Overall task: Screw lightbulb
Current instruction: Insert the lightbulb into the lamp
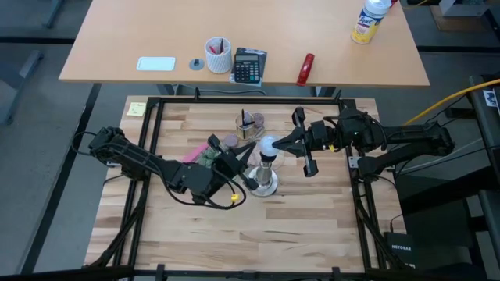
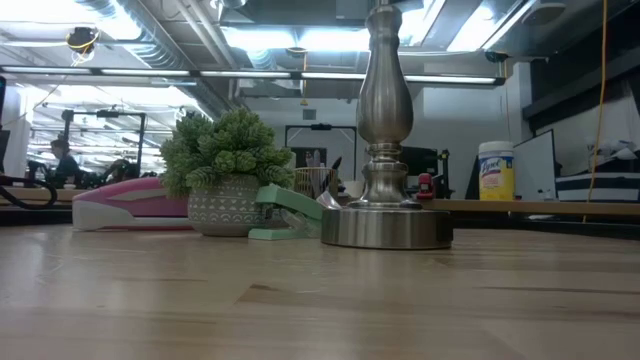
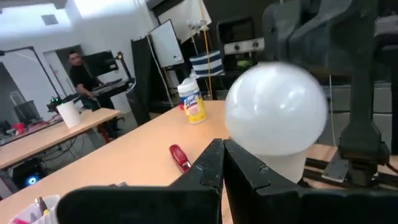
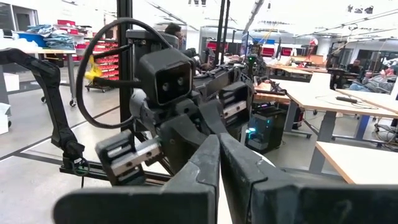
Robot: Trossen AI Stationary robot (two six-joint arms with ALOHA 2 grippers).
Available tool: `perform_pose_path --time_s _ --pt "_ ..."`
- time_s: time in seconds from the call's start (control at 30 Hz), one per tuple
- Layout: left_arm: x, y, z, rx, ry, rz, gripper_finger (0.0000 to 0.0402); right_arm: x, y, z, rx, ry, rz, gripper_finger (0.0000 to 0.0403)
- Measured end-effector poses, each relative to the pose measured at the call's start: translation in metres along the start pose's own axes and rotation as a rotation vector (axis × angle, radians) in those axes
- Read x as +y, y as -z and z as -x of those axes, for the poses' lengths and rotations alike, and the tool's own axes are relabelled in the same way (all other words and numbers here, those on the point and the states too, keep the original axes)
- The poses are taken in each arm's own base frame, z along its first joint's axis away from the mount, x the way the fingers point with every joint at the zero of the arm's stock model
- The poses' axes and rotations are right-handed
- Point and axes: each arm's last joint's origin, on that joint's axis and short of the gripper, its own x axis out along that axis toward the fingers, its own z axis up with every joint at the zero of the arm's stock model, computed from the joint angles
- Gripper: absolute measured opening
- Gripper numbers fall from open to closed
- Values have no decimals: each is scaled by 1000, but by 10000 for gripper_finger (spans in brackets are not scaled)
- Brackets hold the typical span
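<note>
The frosted white lightbulb (image 1: 268, 144) sits upright on top of the silver stand (image 2: 385, 150), whose round base (image 1: 264, 184) rests on the wooden table. In the left wrist view the bulb (image 3: 277, 109) is right of the middle. My left gripper (image 1: 248, 154) is shut, and its tips stand just left of the bulb, low on the globe. My right gripper (image 1: 283, 144) is shut and points at the bulb from the table's right. In the right wrist view only a sliver of the bulb (image 4: 268, 163) shows past the fingers. My left gripper has its shut fingertips (image 3: 231, 152) close against the globe's lower side, near the neck (image 3: 287, 167), pointing level from the table's left. I cannot tell whether they touch it. My right gripper points level from the table's right. Its own fingers (image 4: 239, 165) hide the bulb, so I cannot tell whether it touches.
A small potted plant (image 2: 225, 175), a pink stapler (image 2: 130, 205) and a green stapler (image 2: 290, 212) lie left of the stand. A glass cup (image 1: 250, 121) stands behind it. A yellow note (image 1: 137, 109) is at the far left corner. A black frame (image 1: 234, 100) edges the table.
</note>
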Motion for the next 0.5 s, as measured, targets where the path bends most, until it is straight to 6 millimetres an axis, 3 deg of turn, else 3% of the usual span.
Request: perform_pose_path --time_s 0.33,0.5 --pt "-8 -4 20 -29 83 12 1 0 0 0 1 5 0 17" --pt "-14 -6 26 -84 241 32 1 0 0 0 1 5 0 17"
